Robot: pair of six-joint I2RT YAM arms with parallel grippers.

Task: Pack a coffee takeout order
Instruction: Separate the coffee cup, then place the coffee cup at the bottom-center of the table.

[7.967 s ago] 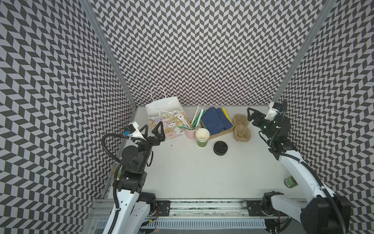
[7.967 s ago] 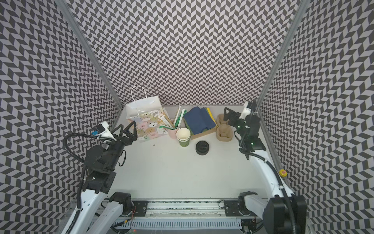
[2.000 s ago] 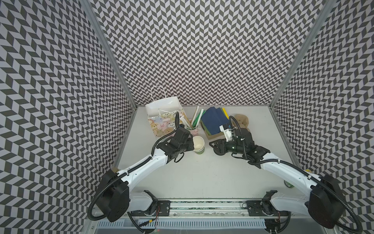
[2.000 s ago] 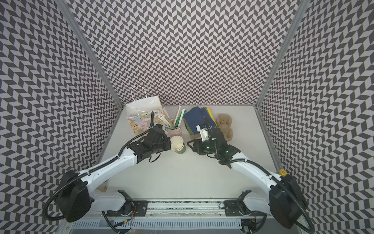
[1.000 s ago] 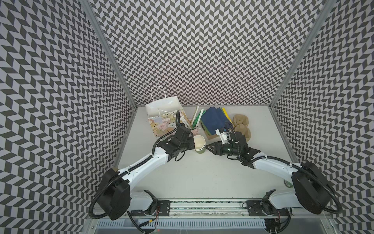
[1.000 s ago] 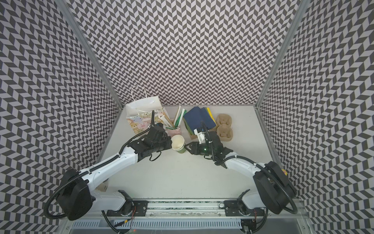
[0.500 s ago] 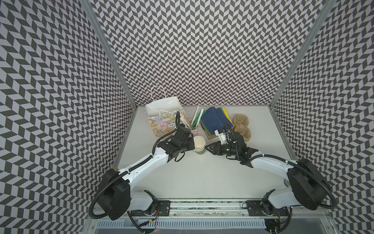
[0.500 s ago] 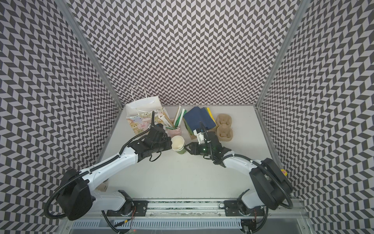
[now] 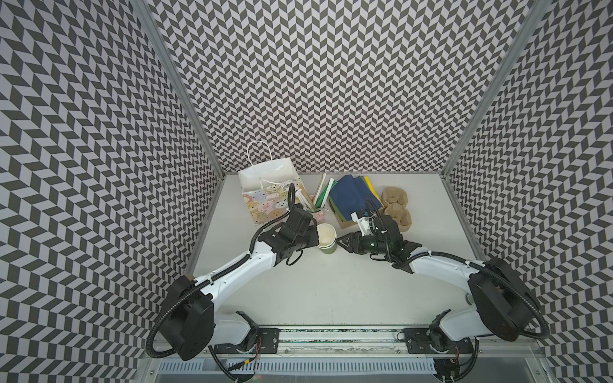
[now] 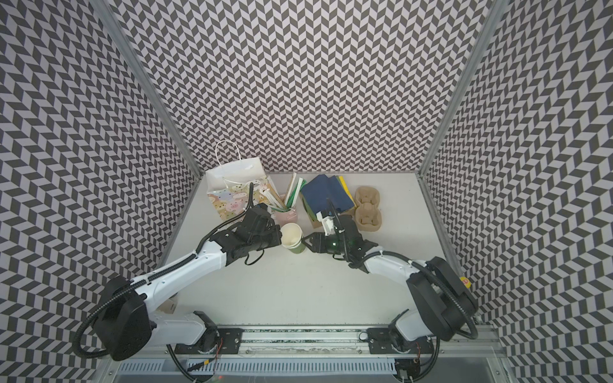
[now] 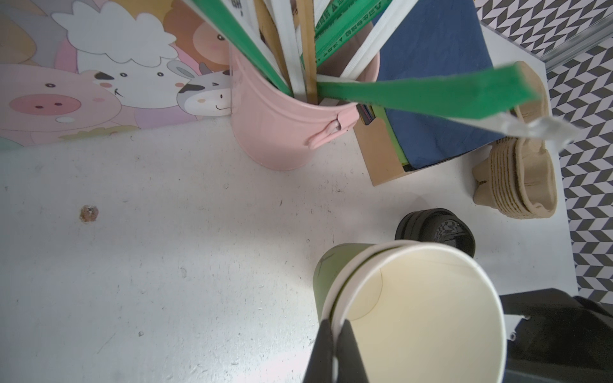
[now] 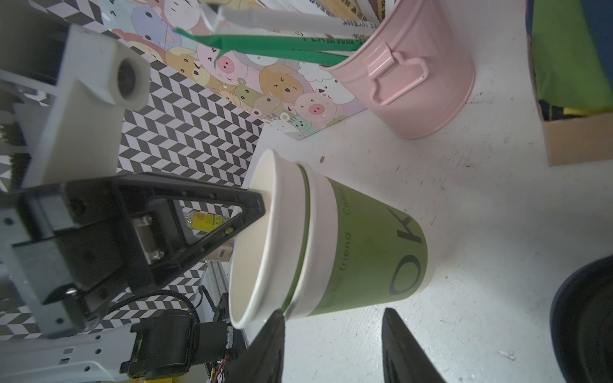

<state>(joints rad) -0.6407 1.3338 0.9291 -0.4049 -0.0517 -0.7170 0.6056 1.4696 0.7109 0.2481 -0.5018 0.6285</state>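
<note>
Almost nothing is packed yet. The cartoon-print paper bag stands at the back with none of the order visibly in it. Your left gripper is pinched tight on the rim of the upper green paper cup. That cup sits nested in the lower green paper cup near the middle of the table. So I judge you are at the step of separating one cup. Your right gripper has its jaws apart just beside the lower cup, holding nothing. The black lid lies on the table to the right of the cups, not on a cup. The dark blue napkin and the stacked pulp cup carriers are untouched at the back right. Lidding, loading a carrier, the napkin and bagging all remain.

Eight seconds ago both arms were drawn back at the sides. A second ago the right gripper was already beside the cups.
</note>
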